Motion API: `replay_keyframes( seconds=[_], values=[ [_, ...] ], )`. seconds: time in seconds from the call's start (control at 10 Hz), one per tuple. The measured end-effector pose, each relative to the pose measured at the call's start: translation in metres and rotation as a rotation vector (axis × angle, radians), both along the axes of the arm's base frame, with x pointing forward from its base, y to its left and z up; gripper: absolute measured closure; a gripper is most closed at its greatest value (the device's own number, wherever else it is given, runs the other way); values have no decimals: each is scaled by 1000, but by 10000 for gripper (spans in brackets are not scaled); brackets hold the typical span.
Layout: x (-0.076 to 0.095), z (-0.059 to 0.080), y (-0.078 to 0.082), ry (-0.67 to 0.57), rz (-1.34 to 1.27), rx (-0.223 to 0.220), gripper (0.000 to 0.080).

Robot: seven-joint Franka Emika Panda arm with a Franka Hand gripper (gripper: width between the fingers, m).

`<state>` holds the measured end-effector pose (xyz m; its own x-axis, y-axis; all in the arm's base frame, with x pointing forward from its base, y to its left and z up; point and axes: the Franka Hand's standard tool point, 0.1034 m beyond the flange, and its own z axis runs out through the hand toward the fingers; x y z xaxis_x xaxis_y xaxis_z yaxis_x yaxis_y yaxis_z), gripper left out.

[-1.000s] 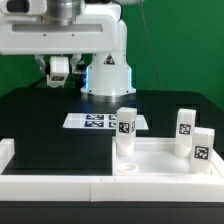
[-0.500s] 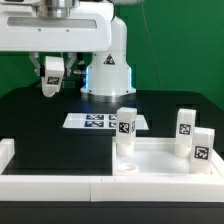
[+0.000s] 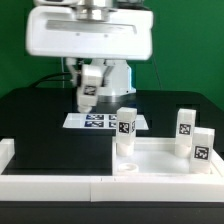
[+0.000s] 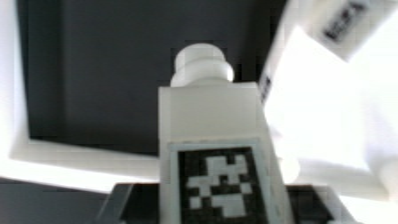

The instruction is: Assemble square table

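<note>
The white square slab [image 3: 160, 160] lies at the exterior view's front right, hollow face up. Three white tagged legs stand upright on it: one at its left edge [image 3: 126, 126] and two at the right [image 3: 186, 124] [image 3: 203, 147]. My gripper [image 3: 88, 96] hangs above the table left of the slab, shut on the fourth leg [image 3: 89, 88]. In the wrist view the held leg [image 4: 214, 120] fills the middle, tag facing the camera and round peg pointing away, between my dark fingers [image 4: 143, 200]. The slab [image 4: 338, 110] lies beyond it, with another leg's tag [image 4: 338, 20] at the picture's edge.
The marker board [image 3: 95, 121] lies on the black worktop farther back than my gripper. A low white wall [image 3: 50, 186] edges the front and the exterior view's left [image 3: 8, 150]. The robot base [image 3: 108, 72] stands behind.
My gripper, with the leg in it, has swung toward the exterior view's right, from the far left to in front of the marker board. The slab and its legs have not moved.
</note>
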<state>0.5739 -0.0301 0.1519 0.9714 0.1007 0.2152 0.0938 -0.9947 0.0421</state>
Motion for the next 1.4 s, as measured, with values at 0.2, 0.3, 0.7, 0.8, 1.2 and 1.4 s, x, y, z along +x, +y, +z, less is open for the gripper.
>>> replay_keyframes(
  seconds=[0.2,0.3,0.7,0.8,1.2,1.4],
  values=[
    [21,16,27,-28,15,-33,512],
    [22,15,19,-119,18,-43,512],
    [8,3,8,-72,36,-25,512],
    [5,-3,8,-17,11,18,512],
    [37,-15,22,-17,-31,60,512],
    [50,-10,38,-42,-154,105,512]
  ],
)
